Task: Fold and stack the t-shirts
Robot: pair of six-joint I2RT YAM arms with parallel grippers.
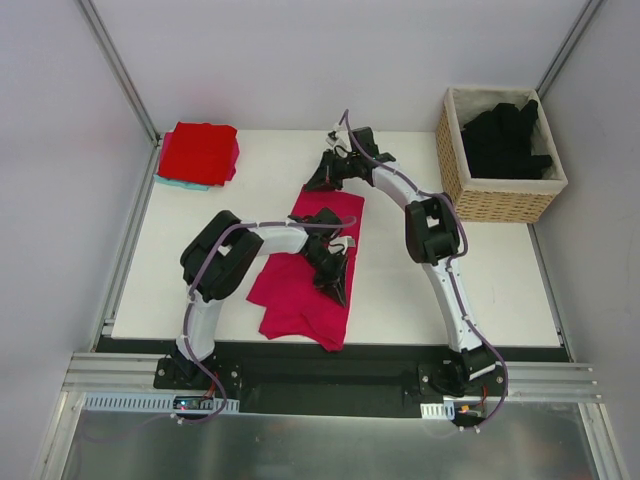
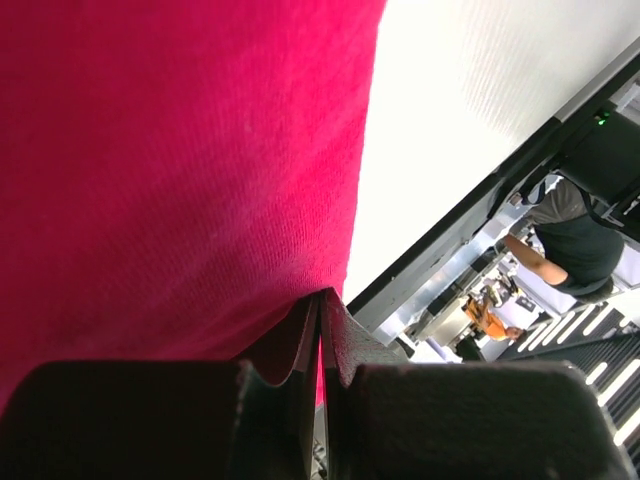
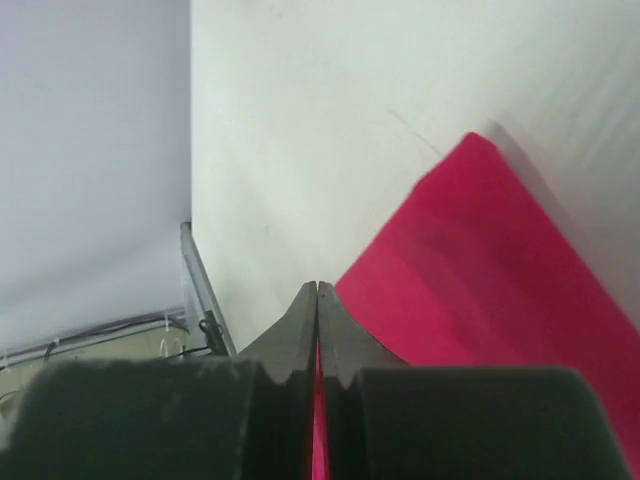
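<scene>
A magenta-pink t-shirt (image 1: 298,298) lies partly folded in the middle of the white table (image 1: 500,280). My left gripper (image 1: 336,278) is shut on its right edge near the middle; pink cloth (image 2: 180,150) shows between the closed jaws (image 2: 322,300). My right gripper (image 1: 323,178) is shut on the shirt's far corner; in the right wrist view pink cloth (image 3: 500,280) runs into the closed jaws (image 3: 318,292). A folded brighter red shirt (image 1: 200,150) lies at the far left corner. Several black shirts (image 1: 505,138) fill the wicker basket (image 1: 495,205).
The red shirt rests on something teal (image 1: 180,183). The basket stands at the far right corner. Metal frame posts (image 1: 120,70) rise at the back corners. The table's black front edge (image 1: 330,345) runs just past the shirt's near hem.
</scene>
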